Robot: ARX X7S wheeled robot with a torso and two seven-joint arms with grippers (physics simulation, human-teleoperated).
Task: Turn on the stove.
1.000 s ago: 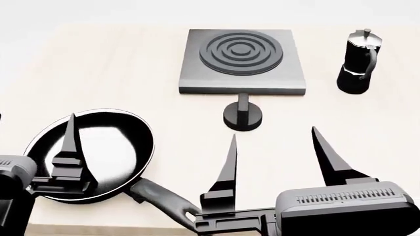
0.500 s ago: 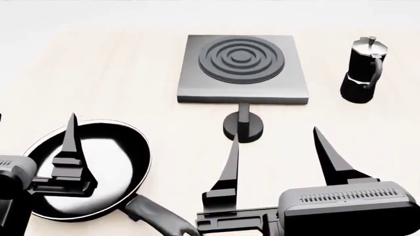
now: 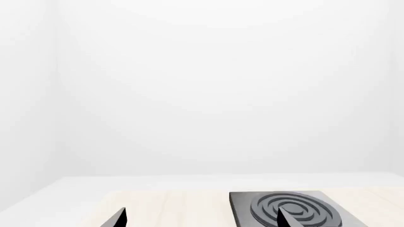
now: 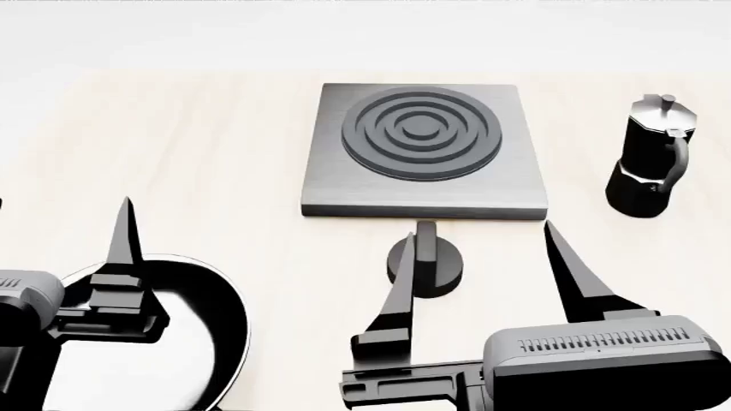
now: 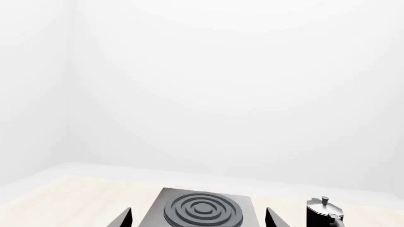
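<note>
The stove (image 4: 342, 184) is a flat grey square slab with a ringed round burner (image 4: 423, 133), lying mid-table. Its small black round knob (image 4: 432, 265) stands on the table just in front of the slab. My right gripper (image 4: 478, 229) is open and holds nothing; its left finger (image 4: 395, 300) overlaps the knob's left edge in the head view. My left gripper (image 4: 62, 203) is open over the frying pan, with one finger cut off at the picture's edge. The stove (image 3: 252, 210) shows beyond the open left gripper (image 3: 202, 213), and the stove (image 5: 202, 208) lies straight ahead of the open right gripper (image 5: 198, 213).
A black frying pan (image 4: 194, 342) lies at the near left, under my left gripper. A black moka pot (image 4: 651, 163) stands right of the stove, and the moka pot (image 5: 325, 213) also shows in the right wrist view. The pale wooden table (image 4: 171, 154) ends at a white wall behind.
In the head view the stove, knob, moka pot and pan have slid down the picture, nearer to me. Both grippers keep their place in the view and stay open.
</note>
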